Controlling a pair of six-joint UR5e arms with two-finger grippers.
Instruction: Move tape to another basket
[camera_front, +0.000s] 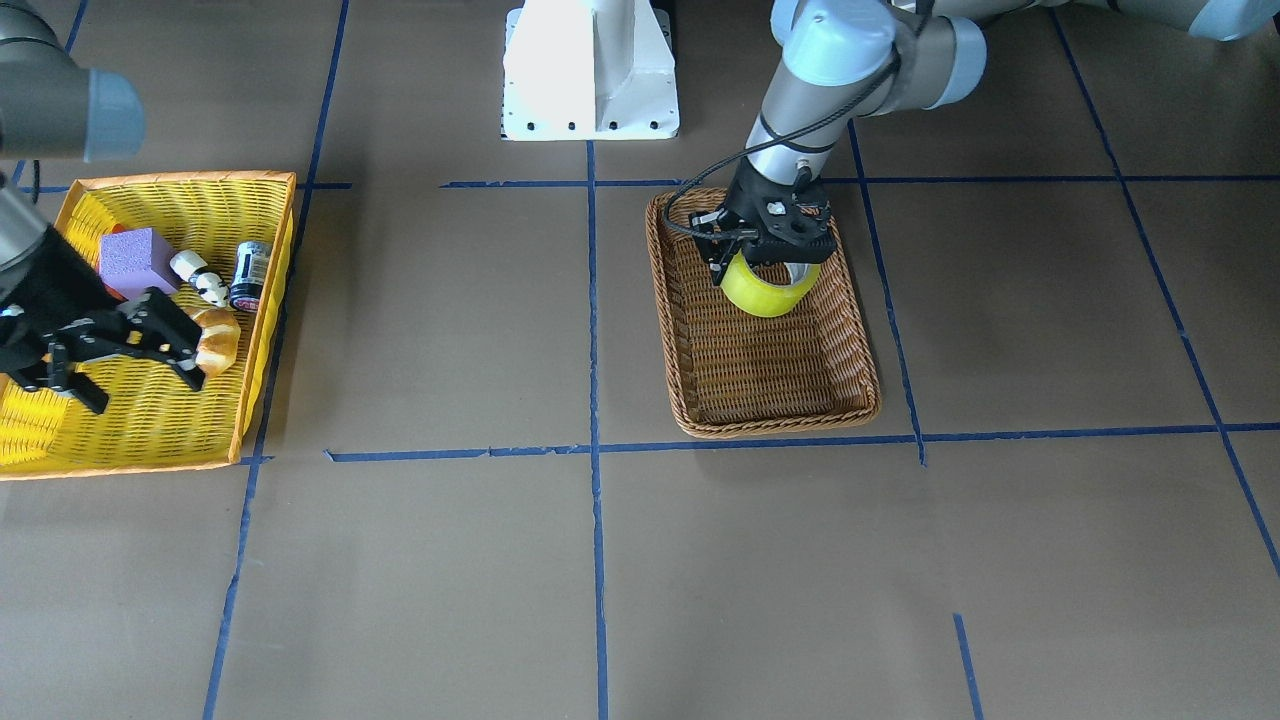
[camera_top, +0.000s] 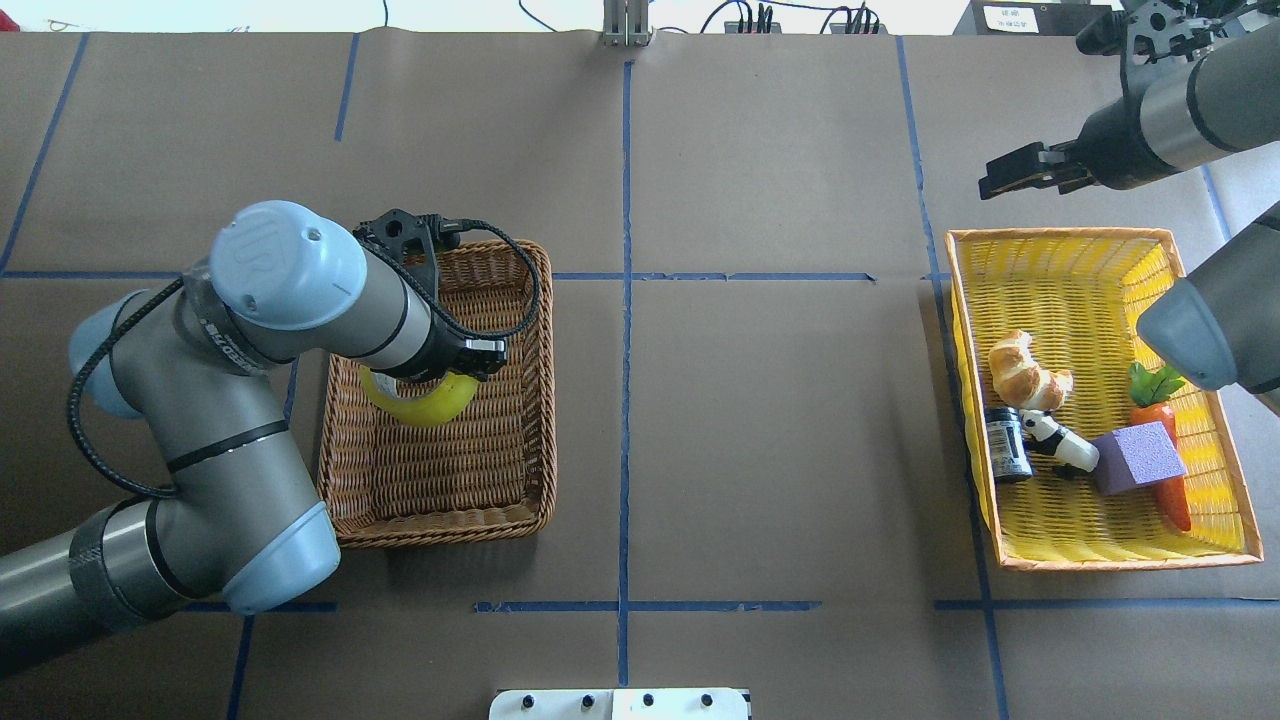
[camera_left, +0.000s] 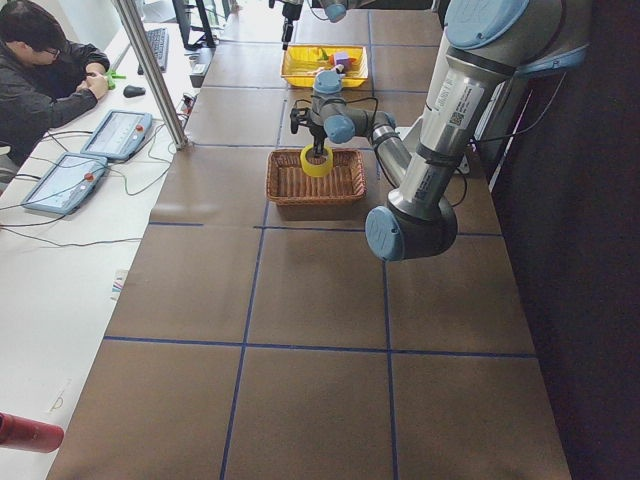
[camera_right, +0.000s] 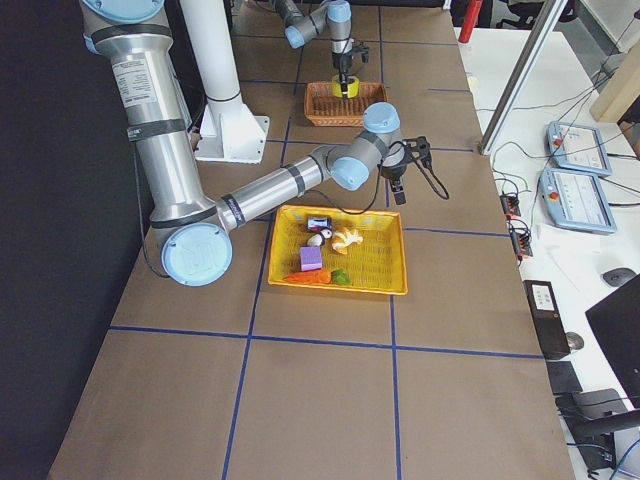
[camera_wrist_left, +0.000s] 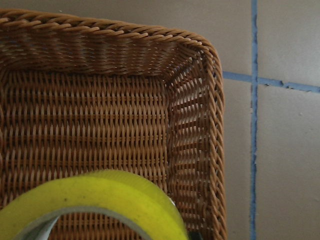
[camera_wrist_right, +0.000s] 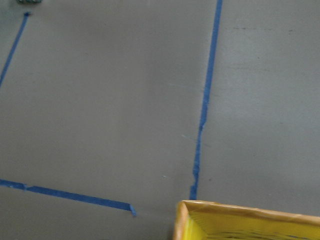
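The yellow tape roll (camera_front: 768, 287) hangs in my left gripper (camera_front: 775, 262), which is shut on its upper edge. It is held just over the far end of the brown wicker basket (camera_front: 780, 425), inside its rim. The overhead view shows the tape (camera_top: 430, 405) partly hidden under my left forearm, above the basket (camera_top: 545, 400). The left wrist view shows the tape (camera_wrist_left: 110, 192) close below the camera, over the basket corner (camera_wrist_left: 210, 100). My right gripper (camera_front: 148, 393) is open and empty above the table just outside the yellow basket (camera_front: 265, 300).
The yellow basket (camera_top: 1060, 235) holds a croissant (camera_top: 1025, 372), a dark can (camera_top: 1005, 445), a panda figure (camera_top: 1060, 445), a purple block (camera_top: 1140, 458) and a carrot (camera_top: 1165, 440). The white robot base (camera_front: 590, 70) stands between the baskets. An operator (camera_left: 45, 70) sits beside the table.
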